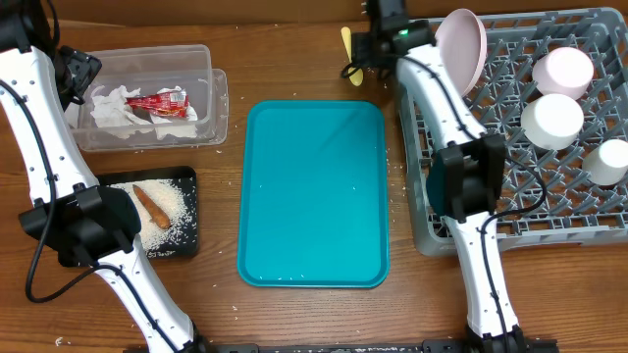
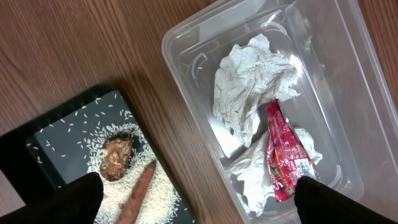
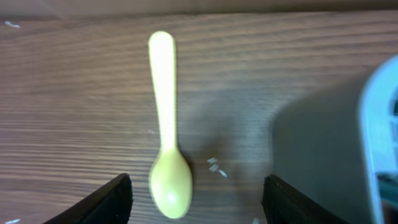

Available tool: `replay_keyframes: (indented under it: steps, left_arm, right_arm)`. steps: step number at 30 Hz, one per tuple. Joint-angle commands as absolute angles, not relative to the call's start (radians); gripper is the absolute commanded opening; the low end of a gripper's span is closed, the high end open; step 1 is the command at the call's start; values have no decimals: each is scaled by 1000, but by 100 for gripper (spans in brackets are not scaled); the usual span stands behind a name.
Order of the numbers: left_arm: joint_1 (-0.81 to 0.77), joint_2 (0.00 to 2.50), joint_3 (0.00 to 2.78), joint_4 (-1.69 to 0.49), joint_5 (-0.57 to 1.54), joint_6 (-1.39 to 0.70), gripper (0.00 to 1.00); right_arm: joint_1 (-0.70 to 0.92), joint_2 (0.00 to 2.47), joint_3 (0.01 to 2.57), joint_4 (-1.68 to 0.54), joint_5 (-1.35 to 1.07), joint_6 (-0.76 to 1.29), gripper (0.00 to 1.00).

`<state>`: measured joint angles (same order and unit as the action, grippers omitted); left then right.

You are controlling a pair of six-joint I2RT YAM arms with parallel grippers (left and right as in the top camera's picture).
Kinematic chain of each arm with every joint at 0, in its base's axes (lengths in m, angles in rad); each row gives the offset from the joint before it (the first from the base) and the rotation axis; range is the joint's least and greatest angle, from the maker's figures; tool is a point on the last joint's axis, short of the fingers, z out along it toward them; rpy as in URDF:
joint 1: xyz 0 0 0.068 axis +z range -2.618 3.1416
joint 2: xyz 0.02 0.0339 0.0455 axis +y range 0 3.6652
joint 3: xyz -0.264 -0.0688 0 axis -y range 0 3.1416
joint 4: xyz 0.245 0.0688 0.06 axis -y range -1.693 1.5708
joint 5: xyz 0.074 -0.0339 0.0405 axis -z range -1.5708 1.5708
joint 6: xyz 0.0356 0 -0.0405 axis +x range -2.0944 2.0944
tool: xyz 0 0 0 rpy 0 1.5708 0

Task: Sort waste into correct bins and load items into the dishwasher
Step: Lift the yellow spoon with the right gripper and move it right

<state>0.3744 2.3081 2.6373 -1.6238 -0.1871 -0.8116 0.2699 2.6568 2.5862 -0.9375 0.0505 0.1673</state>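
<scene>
The clear tub (image 1: pixel 218 98) holds crumpled napkins (image 2: pixel 249 81) and the red wrapper (image 2: pixel 283 152). The black tray (image 1: pixel 186 240) holds rice (image 2: pixel 158 186), the brown stick (image 2: pixel 140 190) and the brown lump (image 2: pixel 116 155). My left gripper (image 2: pixel 199 205) is open and empty, high over the gap between tub and tray; in the overhead view it (image 1: pixel 71 74) is at the tub's left end. My right gripper (image 3: pixel 196 202) is open over the yellow spoon (image 3: pixel 168 180), which lies on the table (image 1: pixel 349 49) between the fingers. The rack (image 1: pixel 530 211) holds the plate (image 1: pixel 461 49), two bowls (image 1: pixel 562 71) (image 1: pixel 551 121) and the cup (image 1: pixel 610 162).
The large teal tray (image 1: pixel 314 196) lies in the middle between the bins and the rack. A few rice grains (image 3: pixel 214 165) lie on the wood by the spoon. The rack's grey corner (image 3: pixel 336 143) is just right of my right gripper.
</scene>
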Motion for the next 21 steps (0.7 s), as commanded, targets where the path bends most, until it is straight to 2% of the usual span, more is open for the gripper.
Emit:
replay_keyframes:
  steps: [1,13,21]
  left_arm:
    - [370,2304,2637,-1622,-187,-808,100]
    - [370,2304,2637,-1622,-187,-808,100]
    - [370,2304,2637,-1622,-187,-808,100]
  right_arm:
    - [274,2609,2554,-918,-11,107,70]
    - [330,2612,2525,-889,10,79,71]
    - [347,2674,2526,-868,115,90,74]
